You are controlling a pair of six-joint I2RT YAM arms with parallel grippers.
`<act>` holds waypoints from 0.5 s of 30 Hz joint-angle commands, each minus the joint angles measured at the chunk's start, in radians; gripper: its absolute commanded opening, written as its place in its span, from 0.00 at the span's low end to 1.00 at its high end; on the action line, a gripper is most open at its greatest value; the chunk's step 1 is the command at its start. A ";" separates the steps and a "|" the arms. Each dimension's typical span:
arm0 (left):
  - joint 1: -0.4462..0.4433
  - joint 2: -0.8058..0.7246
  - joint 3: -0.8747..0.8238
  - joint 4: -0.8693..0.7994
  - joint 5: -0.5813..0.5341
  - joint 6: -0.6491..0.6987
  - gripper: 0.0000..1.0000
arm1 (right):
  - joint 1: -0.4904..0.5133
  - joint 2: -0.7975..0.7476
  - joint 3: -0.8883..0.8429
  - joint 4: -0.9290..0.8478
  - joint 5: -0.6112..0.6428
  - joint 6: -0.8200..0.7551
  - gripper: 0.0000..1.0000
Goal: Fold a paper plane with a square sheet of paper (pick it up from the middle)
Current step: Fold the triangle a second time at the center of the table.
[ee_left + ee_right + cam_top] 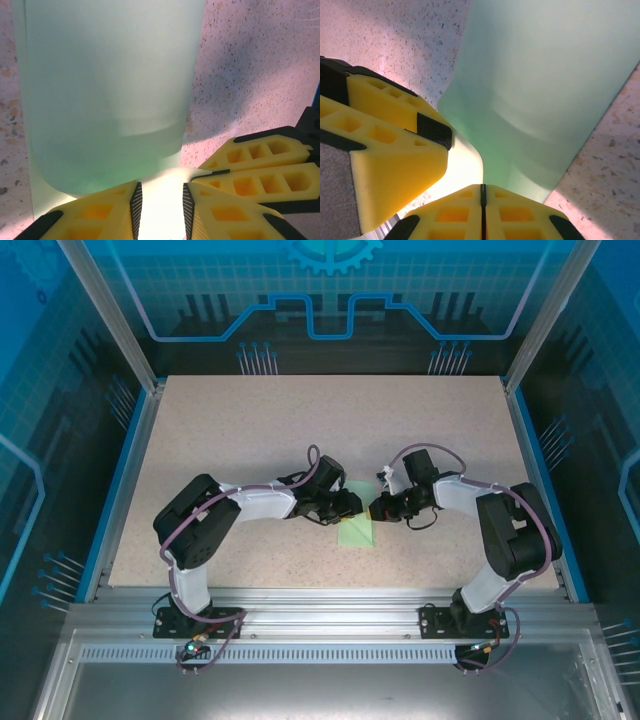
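The square sheet of paper (357,532) is pale mint green and lies at the table's middle, bent over on itself in a soft curl (110,90) with no sharp crease. My left gripper (352,505) is low over its middle. In the left wrist view the left gripper (160,200) has its jaws apart, with a brightly lit strip of the sheet in the gap. My right gripper (378,508) meets it from the right. The right gripper (481,189) is shut, pads together, where the sheet's (545,90) raised edge runs in. The two grippers nearly touch.
The speckled beige table (250,430) stretches wide on all sides of the sheet. Blue rails (120,490) border it left and right, and an aluminium frame (320,610) with both arm bases runs along the near edge.
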 commanded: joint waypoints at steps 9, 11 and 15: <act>-0.005 -0.039 0.003 -0.009 0.041 0.033 0.32 | -0.019 0.009 0.006 -0.024 0.039 0.007 0.09; -0.006 -0.043 0.002 -0.010 0.041 0.038 0.32 | -0.018 0.011 0.003 -0.022 0.053 0.015 0.09; -0.008 -0.046 0.002 -0.008 0.044 0.043 0.32 | -0.018 0.015 0.000 -0.013 0.053 0.022 0.09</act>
